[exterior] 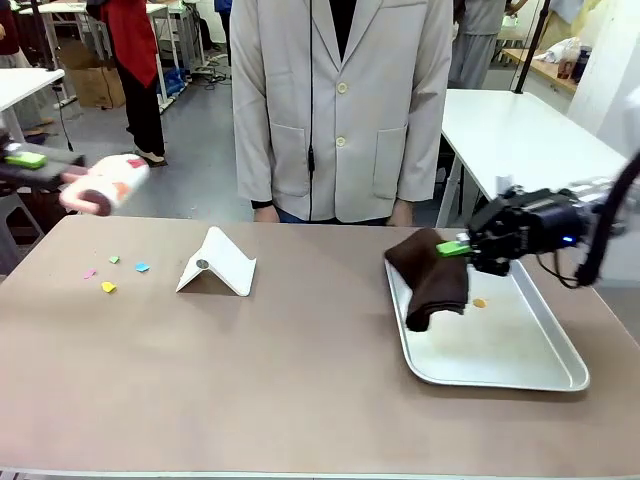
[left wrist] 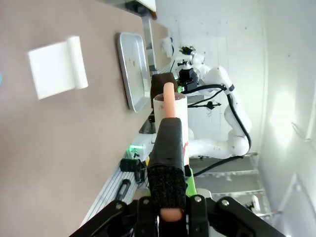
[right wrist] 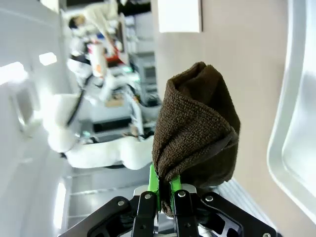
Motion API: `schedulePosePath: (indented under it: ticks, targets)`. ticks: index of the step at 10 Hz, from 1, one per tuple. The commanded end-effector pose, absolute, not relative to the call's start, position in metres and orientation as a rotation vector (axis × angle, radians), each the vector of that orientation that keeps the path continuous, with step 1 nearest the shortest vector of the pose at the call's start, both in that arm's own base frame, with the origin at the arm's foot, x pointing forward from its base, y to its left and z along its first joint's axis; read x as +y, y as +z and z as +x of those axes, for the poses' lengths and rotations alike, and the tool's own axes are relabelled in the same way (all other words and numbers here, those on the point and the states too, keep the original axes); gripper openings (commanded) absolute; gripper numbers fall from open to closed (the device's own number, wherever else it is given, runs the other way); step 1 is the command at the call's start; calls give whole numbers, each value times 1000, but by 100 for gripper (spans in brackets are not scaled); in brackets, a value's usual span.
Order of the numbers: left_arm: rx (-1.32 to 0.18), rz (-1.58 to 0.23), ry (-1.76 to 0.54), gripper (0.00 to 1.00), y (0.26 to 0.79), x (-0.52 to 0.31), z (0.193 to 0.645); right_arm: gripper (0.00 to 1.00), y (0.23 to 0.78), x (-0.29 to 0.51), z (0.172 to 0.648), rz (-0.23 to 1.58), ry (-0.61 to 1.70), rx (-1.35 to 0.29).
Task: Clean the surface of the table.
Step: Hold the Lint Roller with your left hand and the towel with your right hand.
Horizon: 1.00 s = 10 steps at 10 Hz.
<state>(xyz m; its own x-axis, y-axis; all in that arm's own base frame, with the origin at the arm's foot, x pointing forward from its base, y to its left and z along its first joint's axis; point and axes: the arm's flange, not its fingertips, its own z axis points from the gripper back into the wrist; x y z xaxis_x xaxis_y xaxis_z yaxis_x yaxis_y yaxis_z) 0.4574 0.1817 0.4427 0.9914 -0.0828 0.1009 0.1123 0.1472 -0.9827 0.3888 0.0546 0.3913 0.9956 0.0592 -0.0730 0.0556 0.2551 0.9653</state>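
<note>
Surface (exterior: 300,400) near camera looks bare, coloured scraps (exterior: 110,276) lie unswept, so cleaning seems pending; left pincer (left wrist: 169,131) clamps lint roller (exterior: 105,186), right pincer (exterior: 468,246) clamps brown cloth (exterior: 432,282).

We can read no text, label, brand or number in these pictures. The white roll (exterior: 105,187) at the left side carries some red and pink marks on its side, but they are blurred and we cannot tell if they are letters.
</note>
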Motion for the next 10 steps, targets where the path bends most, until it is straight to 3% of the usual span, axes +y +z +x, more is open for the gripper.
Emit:
schedulePosePath:
  ticks: [1,3,7,8,10]
  targets:
    - [-51,-1399,-103,8,419,238,469,0,381,4,367,1503,-151,17]
    - [-69,-1319,-4,8,391,272,450,0,369,-50,338,1585,-280,-84]
    - [-133,-1419,110,8,377,286,449,0,357,-65,340,1553,-297,-185]
    - [-139,-1407,143,8,380,279,452,0,358,-50,347,1472,-323,-198]
    - [-106,-1382,76,8,370,296,445,0,359,-93,349,1554,-320,-130]
